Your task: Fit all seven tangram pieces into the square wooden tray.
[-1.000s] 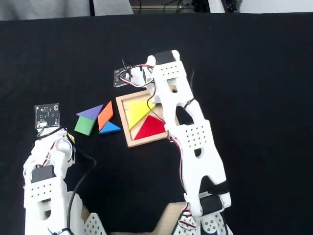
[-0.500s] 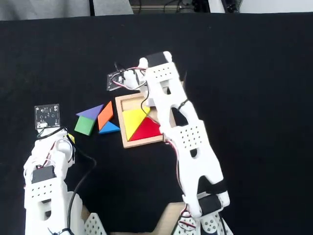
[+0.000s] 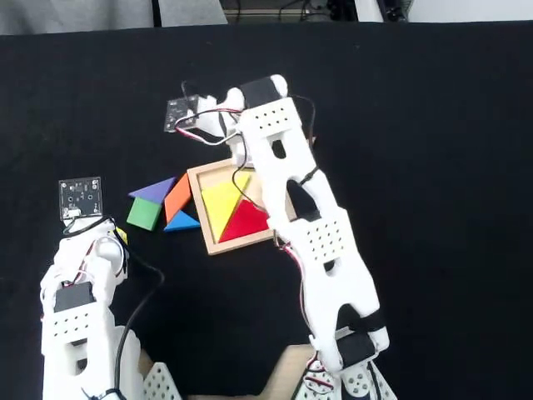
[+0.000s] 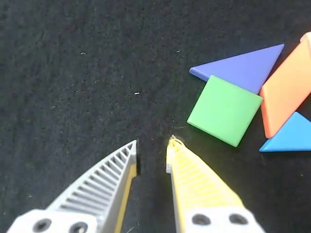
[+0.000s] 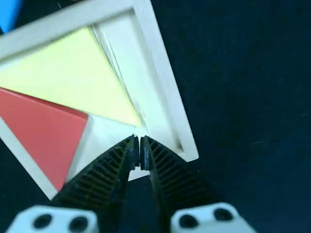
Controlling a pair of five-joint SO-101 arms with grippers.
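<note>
Two triangles, the yellow triangle [image 5: 73,73] and the red triangle [image 5: 43,131], are seen in the tray [image 5: 165,97], just ahead of the right pincer [image 5: 136,145], whose tips are pressed together. Four pieces are laid ahead of the slightly spread left pincer [image 4: 151,145]: green square [image 4: 225,110], purple triangle [image 4: 243,65], orange piece [image 4: 286,92], blue triangle [image 4: 291,138].

Bright, even light thru-out w/ only v. faint shadows.

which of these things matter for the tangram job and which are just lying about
Job: tray, yellow triangle, red triangle, purple triangle, green square, orange piece, blue triangle.
Lying about: black table, wooden board by the arm bases.
</note>
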